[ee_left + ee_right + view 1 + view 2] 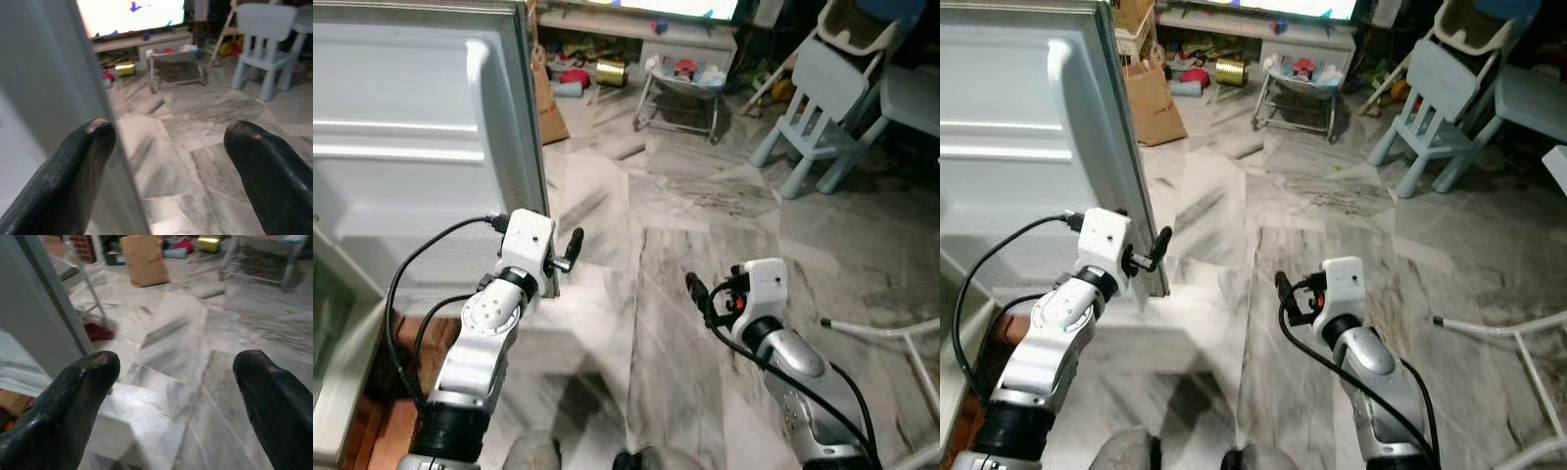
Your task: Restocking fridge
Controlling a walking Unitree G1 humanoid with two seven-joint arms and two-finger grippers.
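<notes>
Fridge door [421, 147]: stands open at far left, judged heavy, rigid, smooth-faced; best taken at its free edge [536, 147]. Left gripper [570, 250] is spread astride that edge; right gripper [700, 294] is spread, empty, over floor

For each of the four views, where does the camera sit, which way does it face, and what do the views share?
Left eye view: head, looking down at both arms, the fridge door and floor.
Right eye view: same scene, shifted; left gripper at the door's edge, right gripper over floor.
Left wrist view: along its open fingers, straddling the door edge.
Right wrist view: along its open fingers, over floor.
Shared: fridge door, marble floor.
</notes>
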